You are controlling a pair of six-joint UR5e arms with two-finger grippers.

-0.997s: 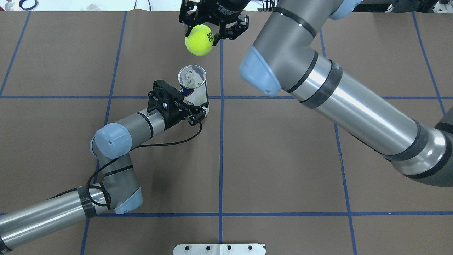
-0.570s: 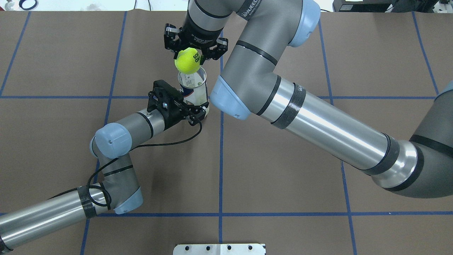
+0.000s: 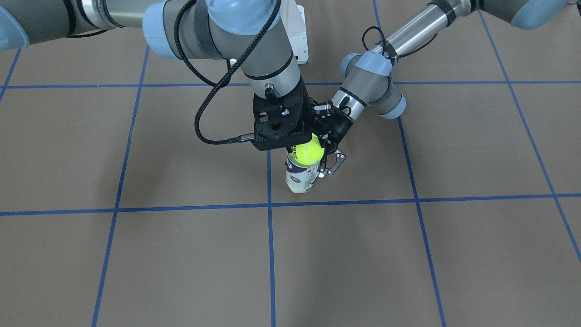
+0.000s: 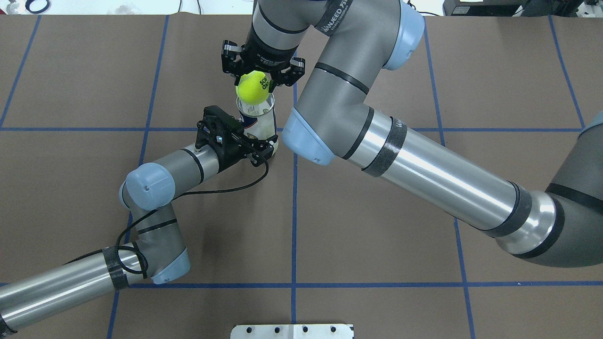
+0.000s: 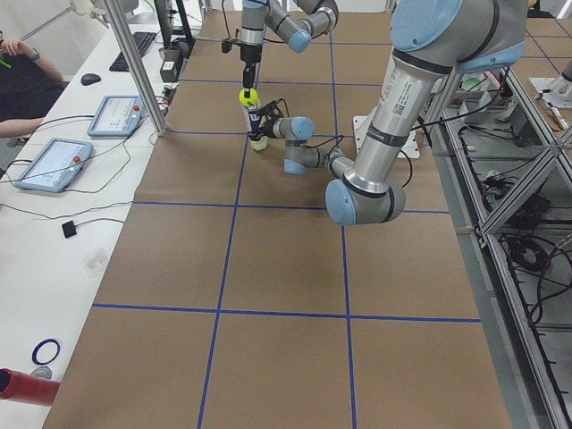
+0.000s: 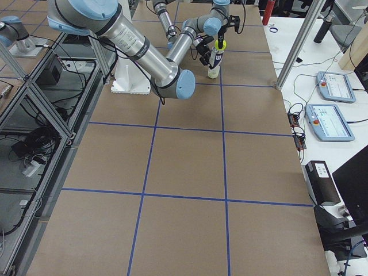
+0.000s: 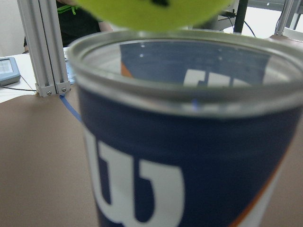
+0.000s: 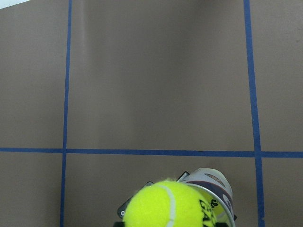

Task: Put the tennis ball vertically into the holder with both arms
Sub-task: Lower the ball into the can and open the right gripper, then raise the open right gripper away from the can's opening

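Upper centre of the overhead view: the ball [image 3: 307,152] is pinched in the right hand [image 4: 256,83] just above the holder [image 4: 260,123]; the holder is clamped upright by the left hand [image 4: 256,140]; the ball should be centred, lowered straight, then released.

Yellow-green tennis ball [image 4: 254,87] with black lettering, holder [image 7: 189,161] label navy and white with orange stripe, brown table [image 4: 377,235], blue tape grid [image 4: 293,212], grey-silver arms [image 4: 447,183], light-blue joint caps [image 4: 148,186]
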